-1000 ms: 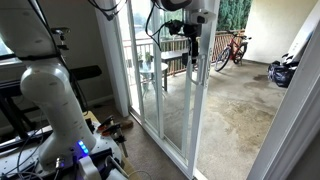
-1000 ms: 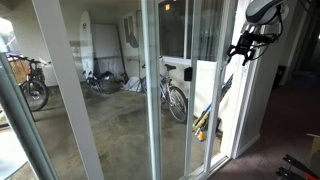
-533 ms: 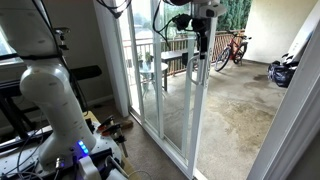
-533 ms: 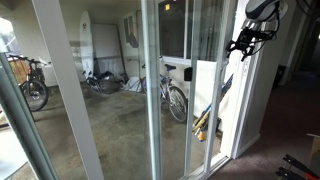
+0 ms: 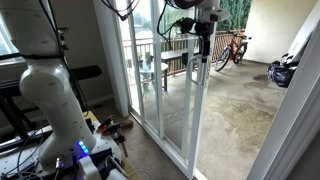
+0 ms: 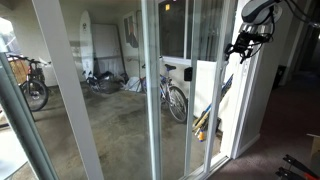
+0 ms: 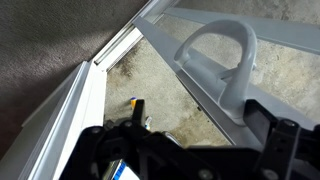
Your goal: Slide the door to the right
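The door [image 5: 168, 85] is a tall glass panel in a narrow white frame, seen in both exterior views [image 6: 186, 60]. My gripper [image 5: 203, 33] is high up at the door's leading edge, also in an exterior view [image 6: 243, 45]. In the wrist view a white D-shaped handle [image 7: 215, 55] stands on the door frame [image 7: 290, 40]. My gripper [image 7: 200, 120] is open. Its dark fingers [image 7: 135, 112] stand either side of the handle's lower post, and the right finger is close against it.
The white robot base [image 5: 50, 100] stands on a table to the left of the door. Bicycles [image 5: 232, 48] and a dark bag [image 5: 283, 72] are on the concrete patio. A wide white post [image 6: 65, 90] and another bicycle [image 6: 175, 98] show. The floor track [image 7: 110, 55] runs beside grey carpet.
My gripper has shifted a little to the right along the top of the door edge. The door itself shows no clear movement.
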`<state>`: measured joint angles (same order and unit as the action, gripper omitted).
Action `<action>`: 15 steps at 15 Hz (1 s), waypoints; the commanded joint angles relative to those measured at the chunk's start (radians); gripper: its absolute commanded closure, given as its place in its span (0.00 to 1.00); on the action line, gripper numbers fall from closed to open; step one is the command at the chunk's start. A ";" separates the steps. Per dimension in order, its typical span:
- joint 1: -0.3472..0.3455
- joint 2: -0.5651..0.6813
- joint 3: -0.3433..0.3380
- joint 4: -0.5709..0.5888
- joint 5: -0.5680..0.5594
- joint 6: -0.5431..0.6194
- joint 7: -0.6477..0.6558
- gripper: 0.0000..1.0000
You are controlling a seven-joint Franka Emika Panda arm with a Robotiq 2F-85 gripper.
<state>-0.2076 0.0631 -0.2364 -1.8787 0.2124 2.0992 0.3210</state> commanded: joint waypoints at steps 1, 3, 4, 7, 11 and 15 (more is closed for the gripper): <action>-0.008 0.007 0.007 0.002 0.015 -0.037 -0.048 0.00; -0.007 0.003 0.009 -0.002 0.014 -0.060 -0.068 0.00; -0.006 0.002 0.010 -0.006 0.014 -0.054 -0.071 0.00; -0.010 0.027 0.007 0.015 0.005 -0.059 -0.056 0.00; -0.017 0.071 0.002 0.050 0.003 -0.081 -0.054 0.00; -0.018 0.098 0.002 0.077 0.005 -0.108 -0.058 0.00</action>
<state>-0.2069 0.1008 -0.2292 -1.8234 0.2125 2.0041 0.2912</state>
